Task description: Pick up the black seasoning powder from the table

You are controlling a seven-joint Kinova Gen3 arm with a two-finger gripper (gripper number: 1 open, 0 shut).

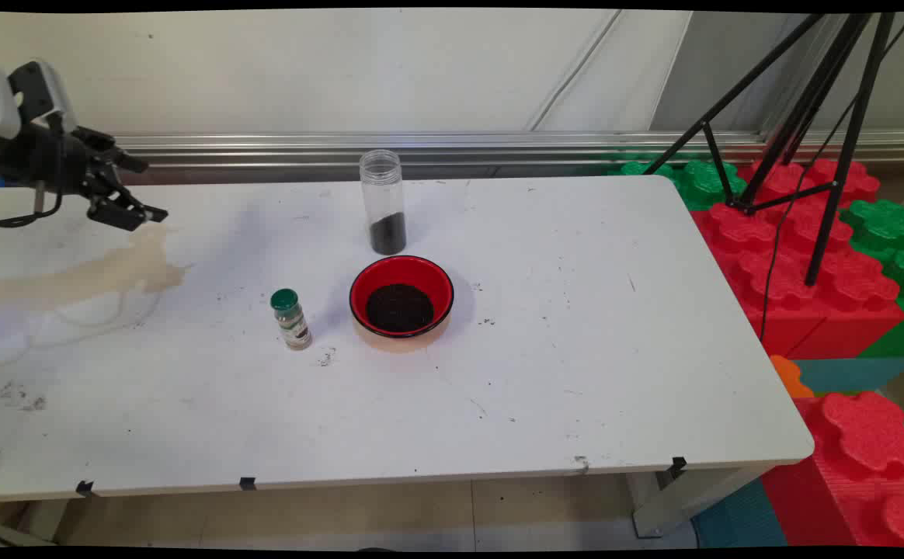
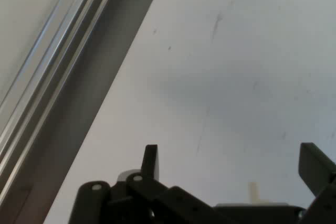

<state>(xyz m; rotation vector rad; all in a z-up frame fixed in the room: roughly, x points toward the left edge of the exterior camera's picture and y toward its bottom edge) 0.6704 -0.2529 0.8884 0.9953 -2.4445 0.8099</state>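
My gripper [image 1: 141, 190] hangs open and empty above the table's far left part, well away from the objects. In the hand view its two fingers [image 2: 150, 162] stand wide apart over bare white tabletop [image 2: 236, 77] beside the metal rail [image 2: 63, 66]. A clear tall jar [image 1: 383, 202] with dark grains at its bottom stands upright near the table's back middle. Just in front of it sits a red bowl [image 1: 401, 297] holding dark grains. Left of the bowl stands a small spice bottle [image 1: 290, 319] with a green cap.
My arm's brownish shadow falls over the left part of the white table [image 1: 576, 349]. A black tripod [image 1: 801, 132] and red and green foam blocks [image 1: 809, 256] stand beyond the table's right edge. A metal rail [image 1: 421, 144] runs along the wall.
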